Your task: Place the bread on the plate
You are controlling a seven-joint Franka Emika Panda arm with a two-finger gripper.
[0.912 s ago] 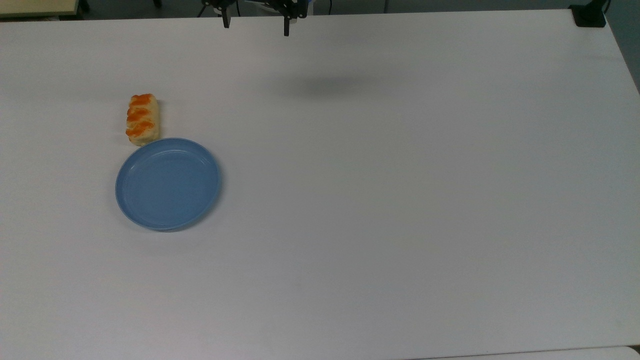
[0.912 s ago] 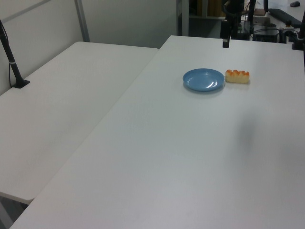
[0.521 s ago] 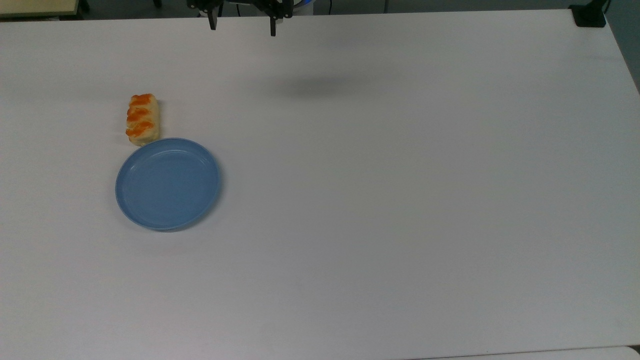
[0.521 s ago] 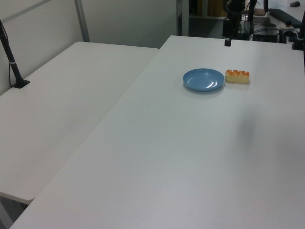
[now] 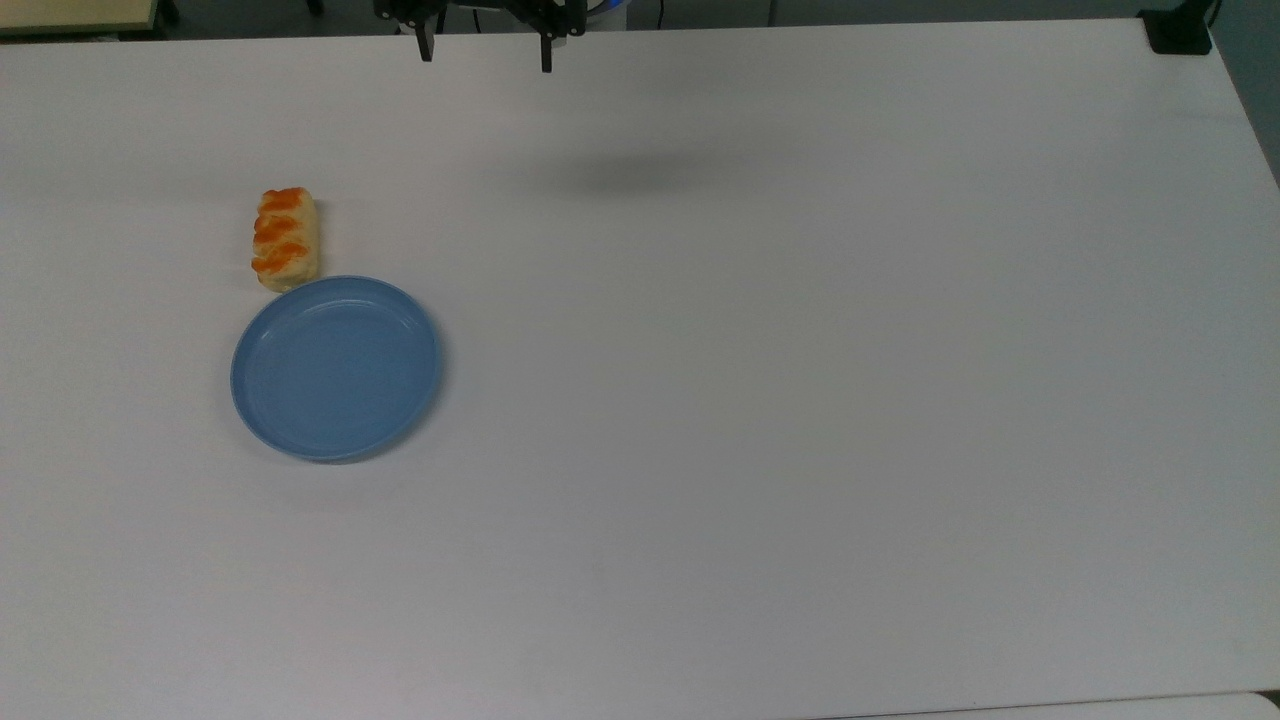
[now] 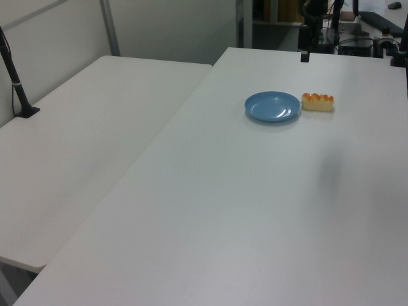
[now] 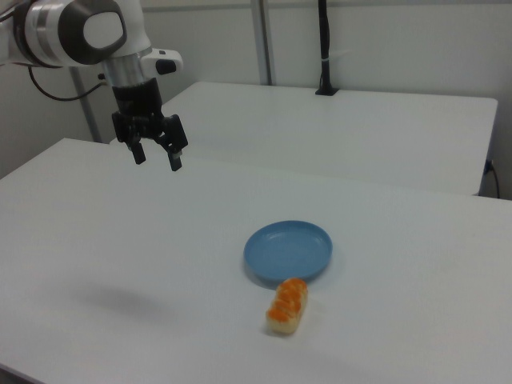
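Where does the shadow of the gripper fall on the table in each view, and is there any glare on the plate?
Top view: soft dark patch on the table, right of the gripper. Right view: faint patch at lower left. Left view: pale sheen on the plate.

Orange-striped pale bread (image 5: 286,240) flat on the table, one end against the bare light-blue plate (image 5: 337,368).
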